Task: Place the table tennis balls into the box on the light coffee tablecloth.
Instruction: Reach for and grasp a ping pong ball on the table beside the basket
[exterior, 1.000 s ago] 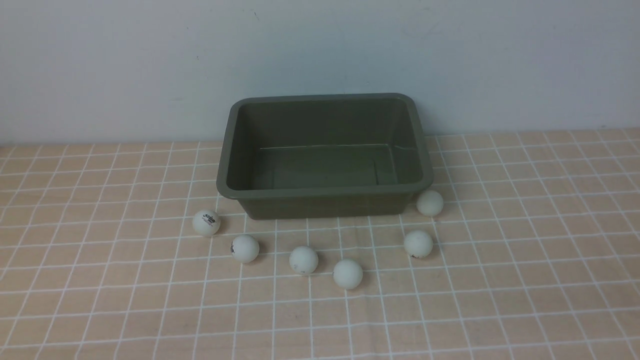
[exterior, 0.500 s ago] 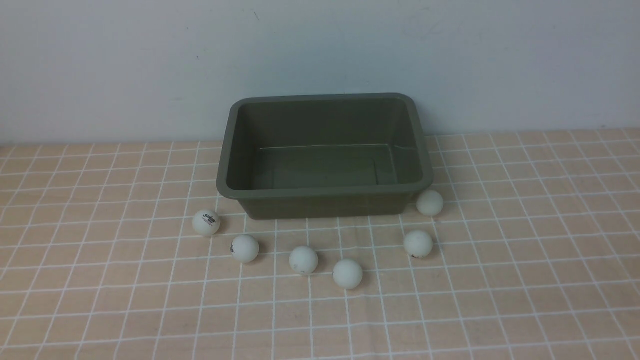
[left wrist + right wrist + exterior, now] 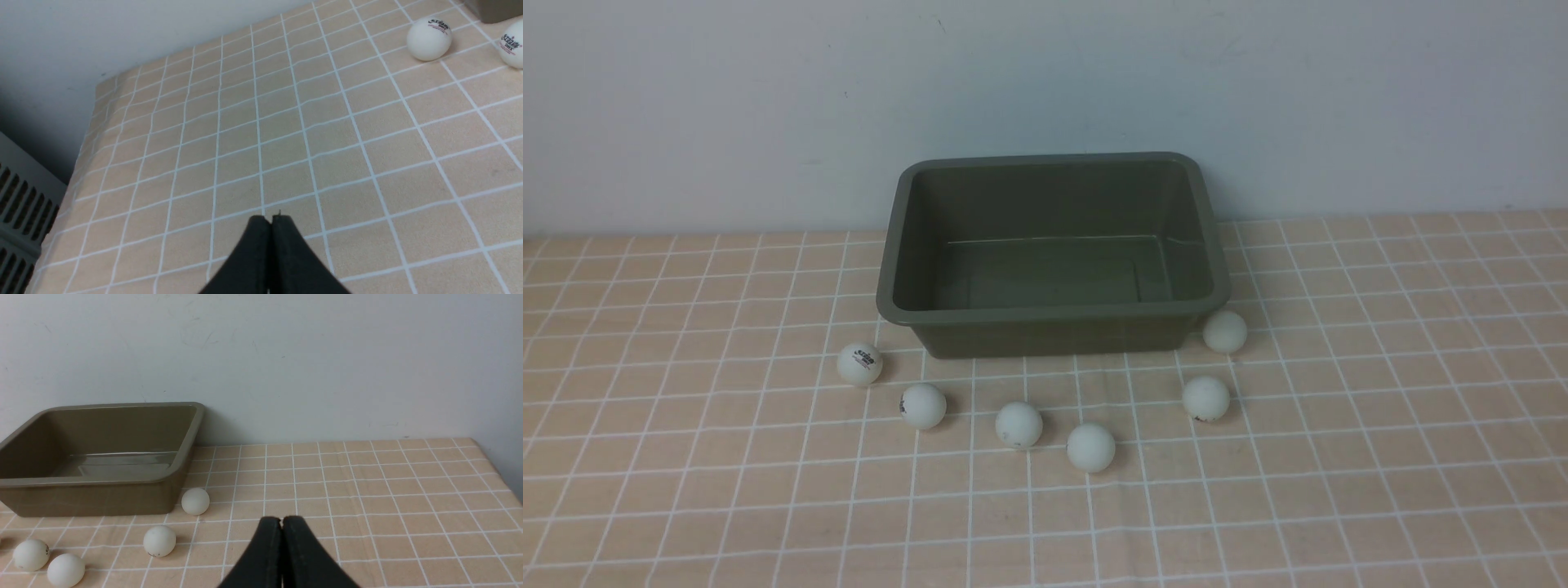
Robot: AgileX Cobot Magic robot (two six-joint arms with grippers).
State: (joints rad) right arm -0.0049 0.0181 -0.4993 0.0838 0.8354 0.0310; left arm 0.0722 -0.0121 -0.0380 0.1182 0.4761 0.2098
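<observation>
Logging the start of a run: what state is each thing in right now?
box: upright, open-topped, empty.
table tennis balls: all six loose on the tablecloth, outside the box.
left gripper: shut, holding nothing.
right gripper: shut, holding nothing.

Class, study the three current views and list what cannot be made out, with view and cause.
1. Front view: the olive-green rectangular plastic box hides its near inner wall behind its front rim.
2. Left wrist view: a small white table tennis ball is cut by the frame edge.
3. Front view: the black left claw and black right claw lie outside the frame.
</observation>
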